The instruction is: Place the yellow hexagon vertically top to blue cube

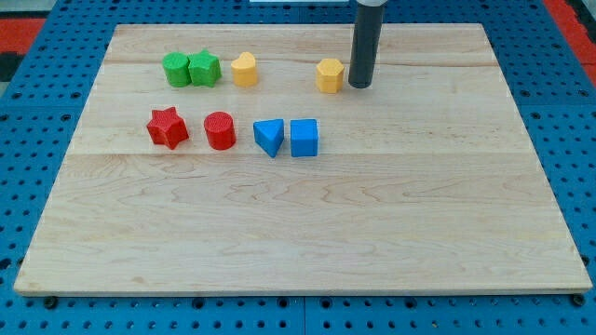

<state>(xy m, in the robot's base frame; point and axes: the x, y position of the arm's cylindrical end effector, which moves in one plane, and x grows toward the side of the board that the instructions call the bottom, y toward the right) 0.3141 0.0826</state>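
The wooden tabletop (pixel 298 233) is seen resting on a blue perforated base (pixel 37 56). My tip (pixel 359 86) is found near the top edge, slightly toward the view's right of the middle, set down on the board just beside the right face of the yellow hexagon (pixel 330 75); whether contact is made cannot be told. No hand is fitted: the arm ends in a bare dark rod, so nothing is clasped or let go.

The yellow hexagon is recorded above and slightly to the right of the blue cube (pixel 304 138), well apart from it. The blue cube lies toward the middle of the board, with a blue triangular block (pixel 269 137) just beside it on the view's left.

Further left in that row, a red cylinder (pixel 220 130) and a red star (pixel 168 127) are noted. Toward the top left corner, two green blocks (pixel 176 69) (pixel 204 68) are seen touching, shapes not clearly made out. A yellow heart-like block (pixel 245 69) sits to their right.
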